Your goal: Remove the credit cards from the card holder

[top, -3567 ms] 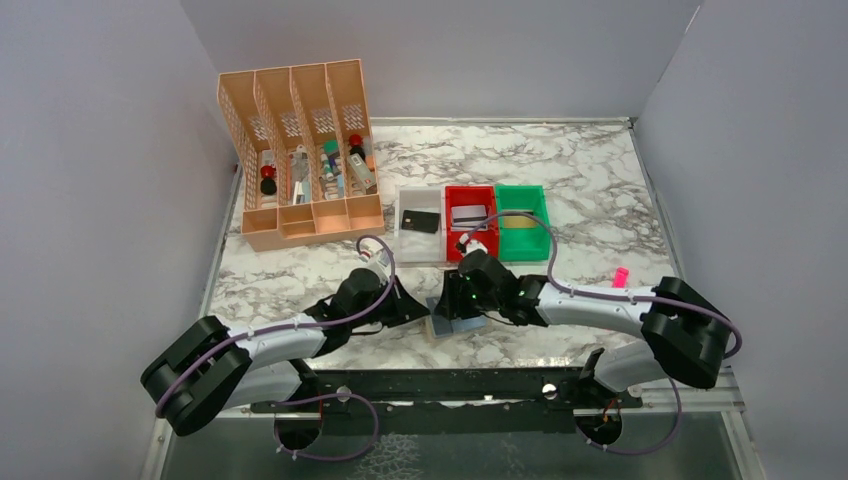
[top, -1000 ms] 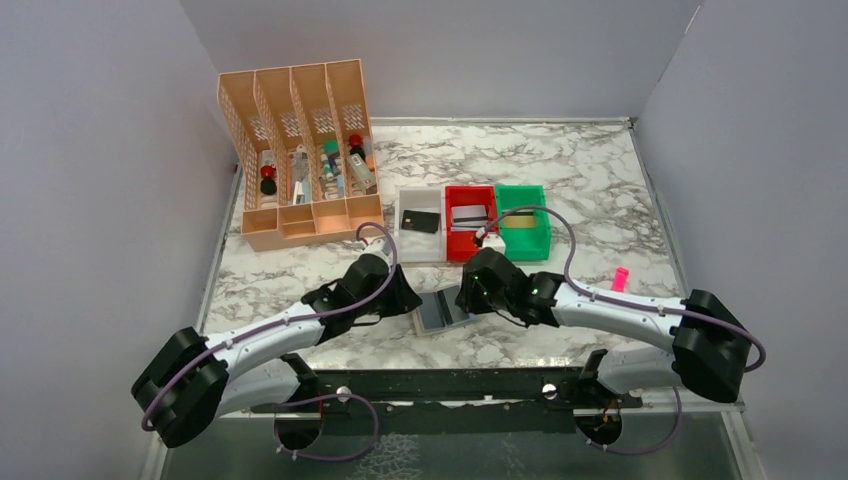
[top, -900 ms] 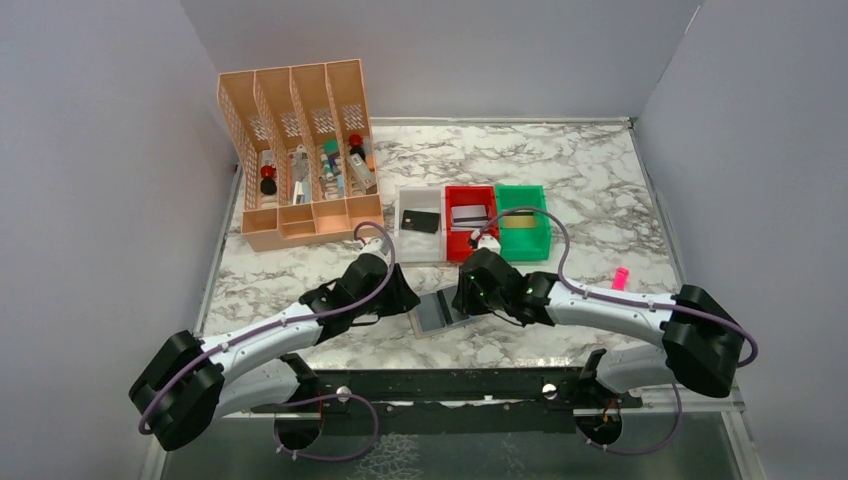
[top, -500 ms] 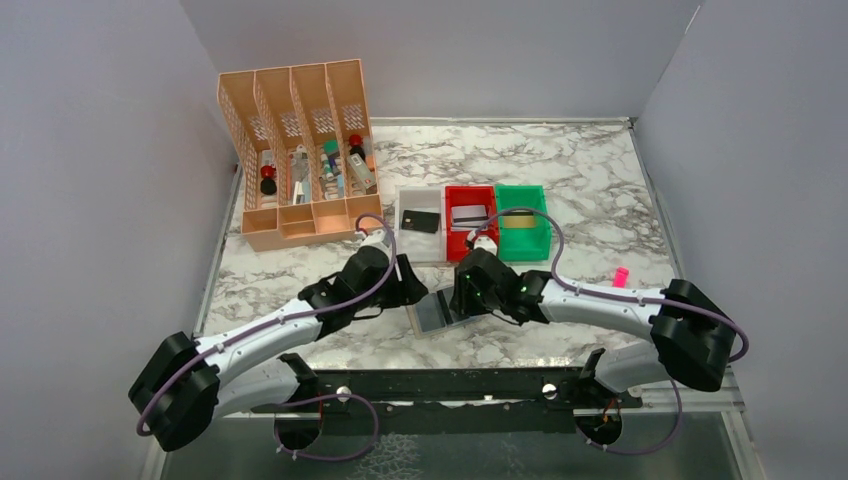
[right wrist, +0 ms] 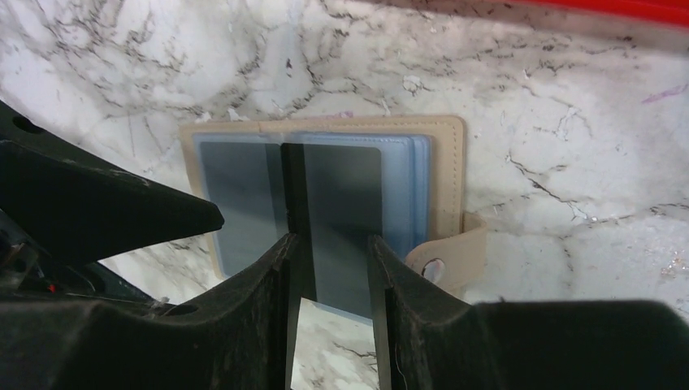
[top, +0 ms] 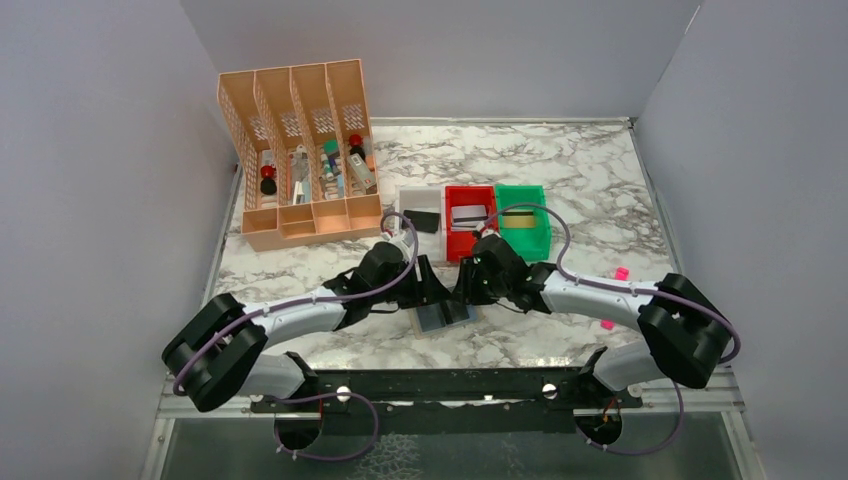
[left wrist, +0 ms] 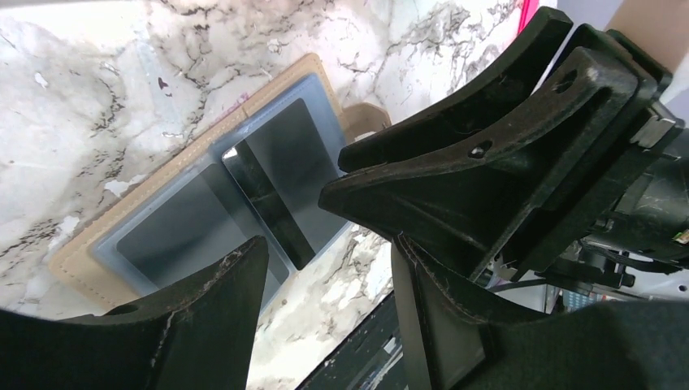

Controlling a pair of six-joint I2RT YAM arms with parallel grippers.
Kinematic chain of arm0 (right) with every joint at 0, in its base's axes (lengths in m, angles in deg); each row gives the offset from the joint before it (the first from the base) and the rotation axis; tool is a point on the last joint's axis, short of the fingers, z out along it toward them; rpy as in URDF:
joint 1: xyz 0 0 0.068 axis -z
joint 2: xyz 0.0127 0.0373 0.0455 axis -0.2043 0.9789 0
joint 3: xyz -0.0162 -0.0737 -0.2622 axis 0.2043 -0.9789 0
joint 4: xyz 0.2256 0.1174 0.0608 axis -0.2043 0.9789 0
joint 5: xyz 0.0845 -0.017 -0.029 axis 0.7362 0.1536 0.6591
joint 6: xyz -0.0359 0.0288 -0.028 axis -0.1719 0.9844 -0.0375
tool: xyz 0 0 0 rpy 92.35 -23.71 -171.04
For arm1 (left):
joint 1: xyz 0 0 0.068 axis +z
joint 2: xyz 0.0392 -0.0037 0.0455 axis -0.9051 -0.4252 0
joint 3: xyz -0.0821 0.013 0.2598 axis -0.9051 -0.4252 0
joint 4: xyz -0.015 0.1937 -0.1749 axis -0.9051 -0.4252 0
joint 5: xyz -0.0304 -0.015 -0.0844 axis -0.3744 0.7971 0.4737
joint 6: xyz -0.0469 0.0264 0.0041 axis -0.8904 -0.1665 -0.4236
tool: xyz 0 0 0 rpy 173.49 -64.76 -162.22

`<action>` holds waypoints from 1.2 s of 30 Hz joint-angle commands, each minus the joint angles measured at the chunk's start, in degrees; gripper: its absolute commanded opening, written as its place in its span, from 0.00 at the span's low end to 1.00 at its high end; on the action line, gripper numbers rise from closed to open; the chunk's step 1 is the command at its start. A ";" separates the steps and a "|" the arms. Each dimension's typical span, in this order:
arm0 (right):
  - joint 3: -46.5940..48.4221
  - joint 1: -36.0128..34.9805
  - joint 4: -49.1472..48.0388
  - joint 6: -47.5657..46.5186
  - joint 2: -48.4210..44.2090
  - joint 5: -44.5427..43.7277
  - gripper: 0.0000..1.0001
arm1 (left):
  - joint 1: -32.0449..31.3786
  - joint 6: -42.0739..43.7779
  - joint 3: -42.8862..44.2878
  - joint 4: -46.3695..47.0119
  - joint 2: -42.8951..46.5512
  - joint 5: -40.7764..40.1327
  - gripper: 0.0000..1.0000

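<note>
Marble surface (top: 600,180): orange slotted organizer (top: 300,150) at the far left, no part in the job.

Right of it, in a row: white bin (top: 418,190), red bin (top: 470,189), green bin (top: 522,189). Several cards in the red, one visible in each of the others.

Card holder (top: 445,317): near the front edge, centre, just in front of the bins. Lies open and flat, both blue-grey panels up, tan clasp tab (right wrist: 445,264) sticking out at one side.

Left gripper (left wrist: 292,223): hovers just over the holder, jaws well apart, holds nothing.

Right gripper (right wrist: 329,244): hangs over the clasp-side panel, jaws parted moderately, nothing between them. Contact with the panel: cannot tell.

Black card (top: 427,221) in the white bin, silver-grey cards (top: 468,215) in the red, gold-striped card (top: 518,221) in the green. All these out, apart from the holder.

Judgement: extraction done or close to it. Dark rectangles behind both clear panels in the wrist views, either further cards or empty pockets; cannot tell which. Layered panel edges at the clasp side, inner ones hidden. Probably left: check those, then withdraw.
</note>
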 commanded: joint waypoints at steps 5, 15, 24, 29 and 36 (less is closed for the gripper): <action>-2.76 1.23 -1.12 0.31 2.65 1.42 0.40 | 0.05 -1.15 0.10 3.57 -2.91 3.52 0.60; -6.50 1.40 -2.68 3.85 2.97 1.62 0.34 | -0.09 -1.08 0.36 4.19 -7.14 4.33 0.55; -9.06 1.40 -2.63 6.95 3.01 0.78 0.30 | -0.40 -2.59 -0.96 6.21 -9.16 2.83 0.41; -8.87 1.40 -1.87 6.80 2.94 -0.06 0.30 | -0.60 -3.02 -1.08 7.66 -10.95 2.89 0.34; -8.48 1.45 -0.94 7.00 3.01 -0.91 0.30 | -1.20 -4.02 -1.66 8.47 -12.01 1.14 0.25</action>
